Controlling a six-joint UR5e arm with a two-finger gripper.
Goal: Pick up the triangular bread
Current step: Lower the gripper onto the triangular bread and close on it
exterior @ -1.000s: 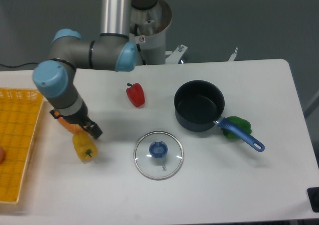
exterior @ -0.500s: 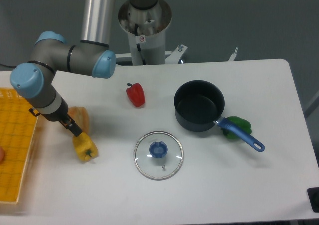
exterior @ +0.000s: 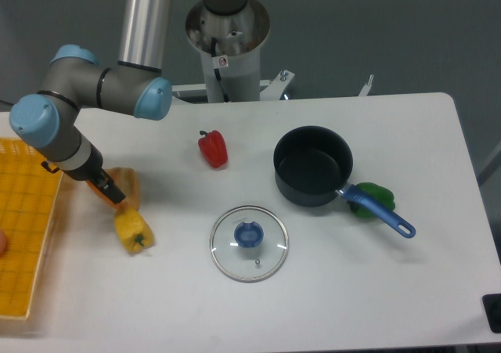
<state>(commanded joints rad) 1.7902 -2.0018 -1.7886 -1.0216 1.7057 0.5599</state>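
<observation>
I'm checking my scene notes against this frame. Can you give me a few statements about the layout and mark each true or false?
1. The bread lies just above the yellow pepper. True.
2. The lid sits on the pot. False: it lies on the table, in front of the open pot.
3. The red pepper is left of the pot. True.
4. The gripper is over the red pepper. False: it is at the bread's left side.
5. A green vegetable lies beside the pot's blue handle. True.
</observation>
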